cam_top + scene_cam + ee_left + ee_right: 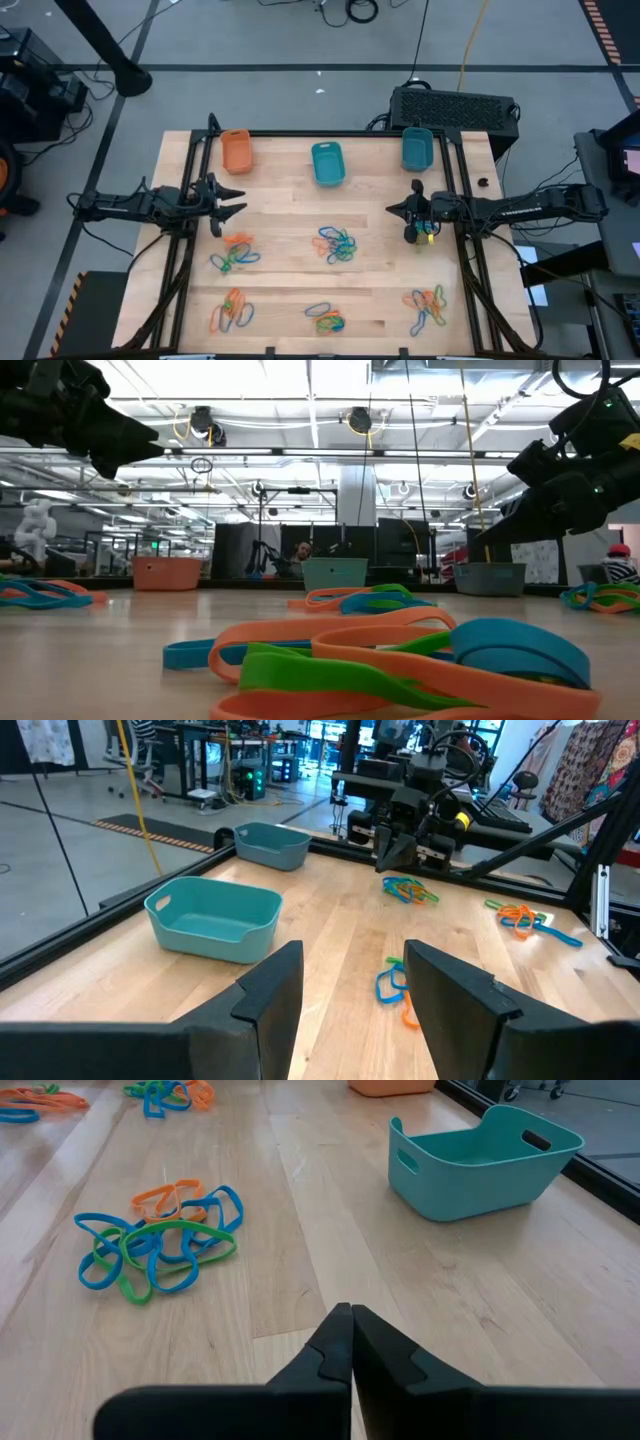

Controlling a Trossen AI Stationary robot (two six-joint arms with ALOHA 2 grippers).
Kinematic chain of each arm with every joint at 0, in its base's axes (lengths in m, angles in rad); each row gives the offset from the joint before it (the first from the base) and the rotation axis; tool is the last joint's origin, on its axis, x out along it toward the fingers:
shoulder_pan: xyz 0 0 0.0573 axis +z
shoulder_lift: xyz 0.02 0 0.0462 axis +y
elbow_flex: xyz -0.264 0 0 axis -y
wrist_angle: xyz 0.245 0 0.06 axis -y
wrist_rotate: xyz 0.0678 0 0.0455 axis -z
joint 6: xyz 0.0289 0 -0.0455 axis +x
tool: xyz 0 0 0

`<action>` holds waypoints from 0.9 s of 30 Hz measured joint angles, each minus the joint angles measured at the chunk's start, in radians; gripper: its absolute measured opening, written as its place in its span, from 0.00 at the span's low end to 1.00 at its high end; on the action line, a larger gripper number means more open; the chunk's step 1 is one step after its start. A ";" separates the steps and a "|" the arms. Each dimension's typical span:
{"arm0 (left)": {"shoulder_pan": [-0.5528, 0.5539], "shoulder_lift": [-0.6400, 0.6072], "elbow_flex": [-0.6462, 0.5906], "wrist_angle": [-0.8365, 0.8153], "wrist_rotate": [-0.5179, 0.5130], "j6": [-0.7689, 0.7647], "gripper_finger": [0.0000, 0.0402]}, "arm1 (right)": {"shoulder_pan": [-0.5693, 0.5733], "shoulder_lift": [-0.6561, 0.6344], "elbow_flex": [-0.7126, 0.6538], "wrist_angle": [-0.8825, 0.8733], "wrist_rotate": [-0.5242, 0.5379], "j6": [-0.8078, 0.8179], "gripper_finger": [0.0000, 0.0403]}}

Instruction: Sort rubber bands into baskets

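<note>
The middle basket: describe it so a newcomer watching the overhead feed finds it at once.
Along the far edge of the wooden table stand three baskets in a row. The middle basket is teal, set slightly nearer than the orange basket to its left and the other teal basket.

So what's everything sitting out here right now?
Small rectangular plastic baskets: three along the table's far edge; one orange, two teal, middle and right.
Thin rubber bands: six mixed piles, orange, blue, green; upper left, centre, upper right, lower left, lower middle, lower right.
Wooden table: one, light.
Black box: one, behind table.
Left gripper: open, above left side.
Right gripper: shut, above right side.
</note>
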 joint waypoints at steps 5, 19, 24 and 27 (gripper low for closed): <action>0.000 0.000 0.000 0.000 0.000 0.000 0.45 | 0.000 0.000 0.000 0.000 0.000 0.000 0.00; 0.000 0.000 0.000 0.000 0.000 0.000 0.45 | 0.000 0.000 0.000 0.000 0.000 0.000 0.00; 0.000 0.000 0.000 0.024 0.000 0.000 0.45 | 0.000 0.000 0.000 0.001 0.000 0.035 0.00; 0.000 0.000 0.000 0.027 0.001 -0.002 0.45 | 0.000 0.000 0.000 0.009 0.000 0.103 0.00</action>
